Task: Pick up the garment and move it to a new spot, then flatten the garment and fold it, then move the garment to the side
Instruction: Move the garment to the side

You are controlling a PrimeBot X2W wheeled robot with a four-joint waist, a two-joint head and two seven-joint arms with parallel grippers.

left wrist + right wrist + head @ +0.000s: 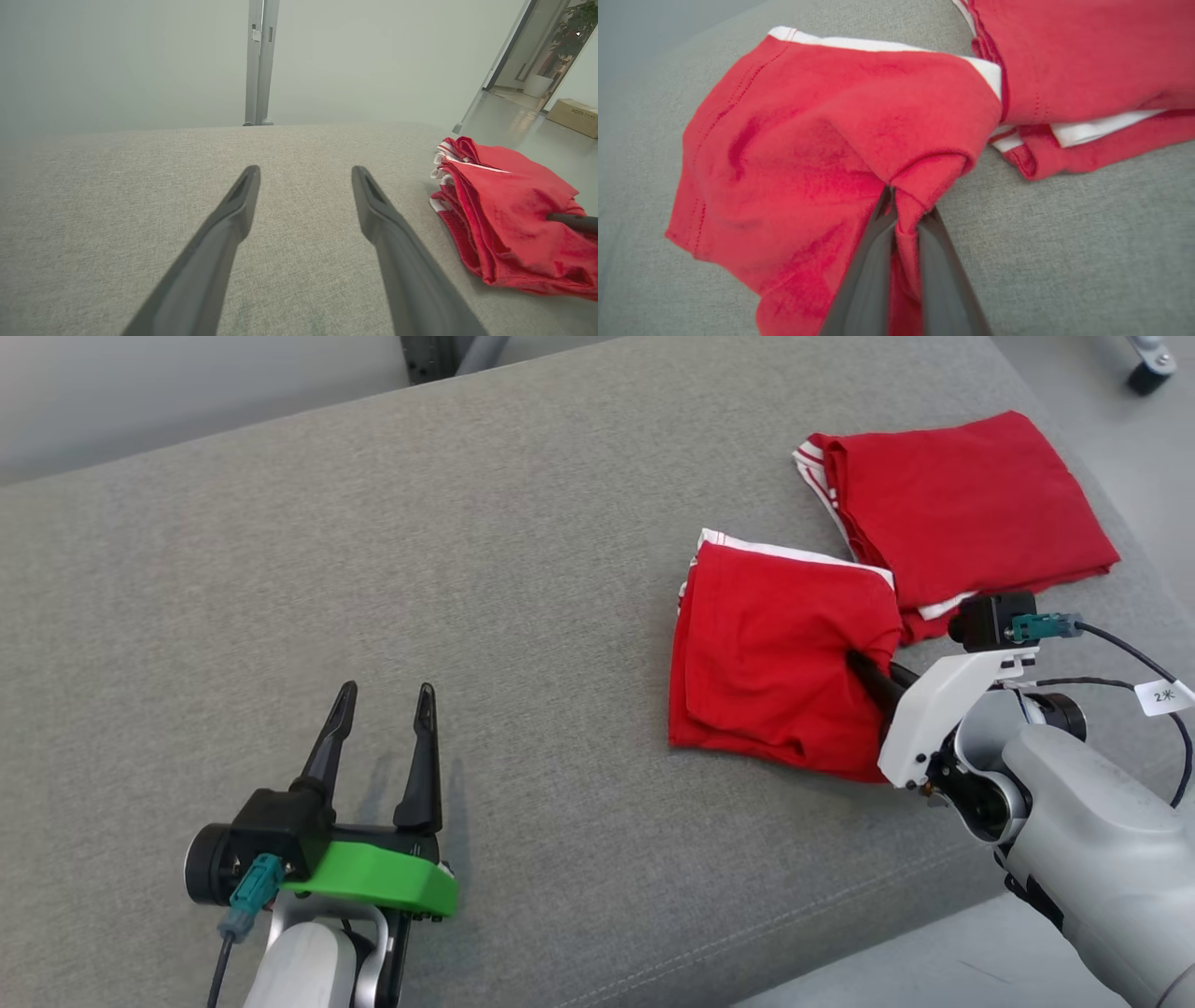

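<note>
The garment is red with white trim, folded into a rough square on the grey cushion at the right. My right gripper is shut on the garment's right edge; in the right wrist view a fold of its red cloth is pinched between the two dark fingers. My left gripper stands open over bare cushion at the lower left, well apart from the garment, with nothing between its fingers.
A second folded red garment lies just behind and right of the held one, touching it. The grey cushion has wide free room to the left. Its front edge runs near my right arm; floor lies beyond.
</note>
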